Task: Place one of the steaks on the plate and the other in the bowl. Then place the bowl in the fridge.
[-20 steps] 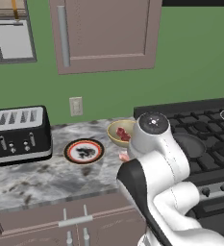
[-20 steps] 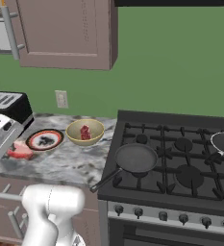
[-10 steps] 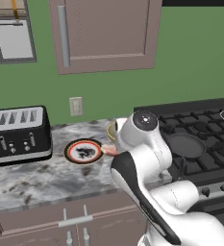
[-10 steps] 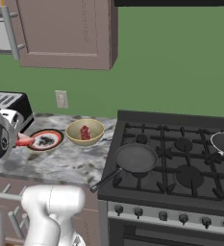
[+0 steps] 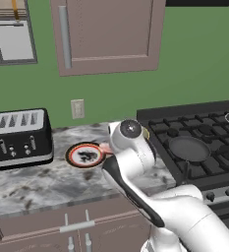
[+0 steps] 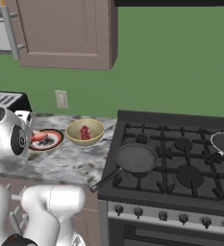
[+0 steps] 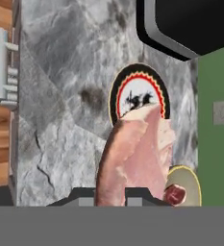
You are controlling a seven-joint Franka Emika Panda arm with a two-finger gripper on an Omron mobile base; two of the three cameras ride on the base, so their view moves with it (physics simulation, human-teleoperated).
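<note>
The pale steak (image 7: 137, 158) fills the lower centre of the hand view, pinched in the gripper (image 7: 111, 199), whose jaws are pressed onto its near end; its far end overlaps the near rim of the plate (image 7: 138, 79), though whether it touches cannot be told. In the right base view the plate (image 6: 50, 140) sits at left centre on the marble bench (image 6: 70, 161), a strip of pink steak (image 6: 38, 137) over its left part. Just right of it the bowl (image 6: 85, 132) holds the red steak (image 6: 85, 131). In the left base view the plate (image 5: 85, 155) lies left of centre, the toaster (image 5: 20, 137) near it at the left. The stove (image 6: 180, 163) with a black pan (image 6: 135, 158) fills the right.
</note>
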